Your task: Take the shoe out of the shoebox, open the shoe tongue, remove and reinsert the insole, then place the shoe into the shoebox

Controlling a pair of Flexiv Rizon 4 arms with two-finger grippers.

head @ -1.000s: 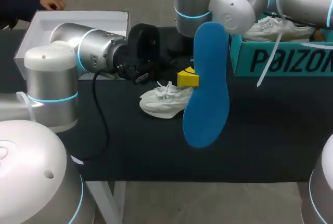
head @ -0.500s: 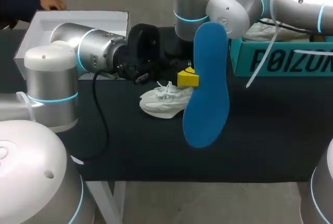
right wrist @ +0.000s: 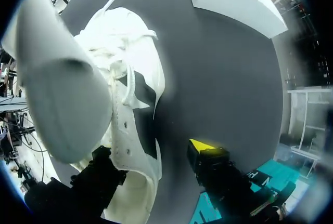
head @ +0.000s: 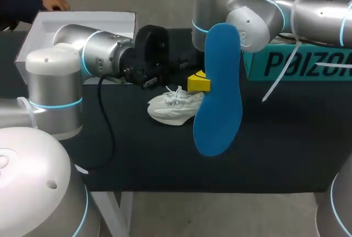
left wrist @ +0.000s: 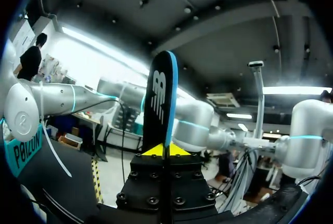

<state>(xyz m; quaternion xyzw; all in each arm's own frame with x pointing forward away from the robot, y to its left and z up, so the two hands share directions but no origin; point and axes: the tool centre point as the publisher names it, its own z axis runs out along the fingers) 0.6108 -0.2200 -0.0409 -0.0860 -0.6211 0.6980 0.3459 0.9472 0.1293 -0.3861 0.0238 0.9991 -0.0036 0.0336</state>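
Right arm (head: pixel 297 11): elbow has swung lower across the teal shoebox (head: pixel 300 64) since a second ago and now covers its opening. The insole (head: pixel 217 91), shoe (head: pixel 170 109) and left arm (head: pixel 99 53) have not moved.

Insole: blue, with one black face showing in the left wrist view. It is held raised above the desk (head: pixel 275 138), clear of the shoe.

Left gripper (head: pixel 199 82): yellow tips pressed onto the insole from both sides.

Shoe: white and laced, lying on the desk just beside the insole.

Right gripper (right wrist: pixel 152 148): directly over the shoe with its fingers spread wide. One finger is at the shoe's collar wall, and the yellow-tipped one is over bare desk beside it.

Desk: dark surface shows from the shoe to the near edge, and from the insole rightward below the shoebox.

Teal shoebox: far right. White box (head: pixel 82 25): far left corner, well apart from the shoe.

Black cable (head: pixel 104 127): hangs from the left arm across the desk.
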